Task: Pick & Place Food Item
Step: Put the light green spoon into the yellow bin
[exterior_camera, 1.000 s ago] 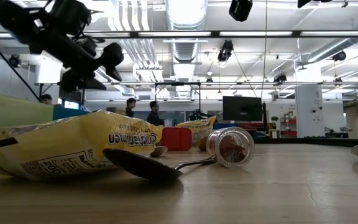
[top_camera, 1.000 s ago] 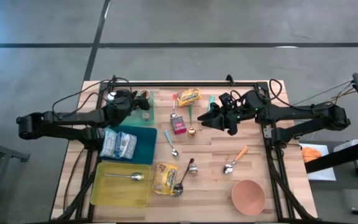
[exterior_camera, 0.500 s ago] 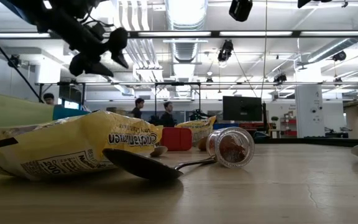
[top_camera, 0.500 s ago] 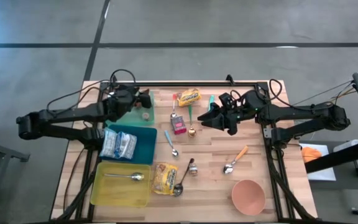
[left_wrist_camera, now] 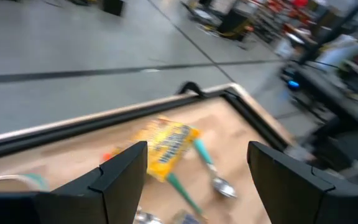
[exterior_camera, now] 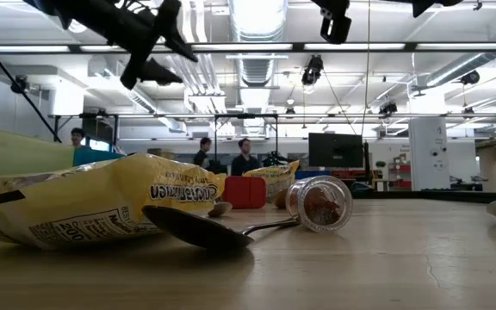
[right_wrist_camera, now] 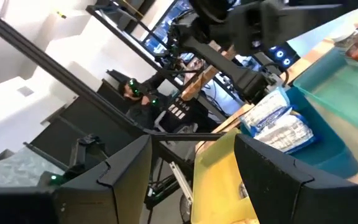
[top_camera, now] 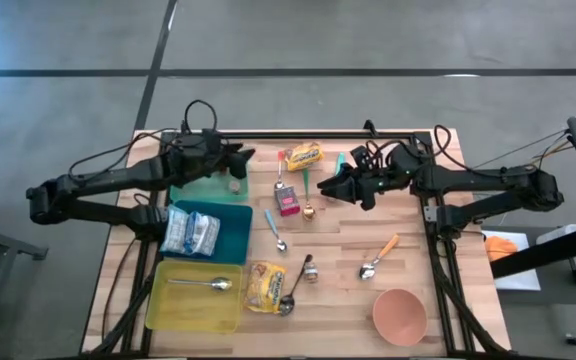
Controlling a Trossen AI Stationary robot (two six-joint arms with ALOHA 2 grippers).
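Low view: yellow snack bag [exterior_camera: 84, 202] on counter [exterior_camera: 360, 258], lettering blurred beyond reading; my left claw [exterior_camera: 166, 39] open, empty.

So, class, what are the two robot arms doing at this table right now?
Neither arm holds anything. The left gripper hovers open above the far edge of the wooden table, near the dark green tray. The right gripper hangs open near the small red box and the yellow snack packet.
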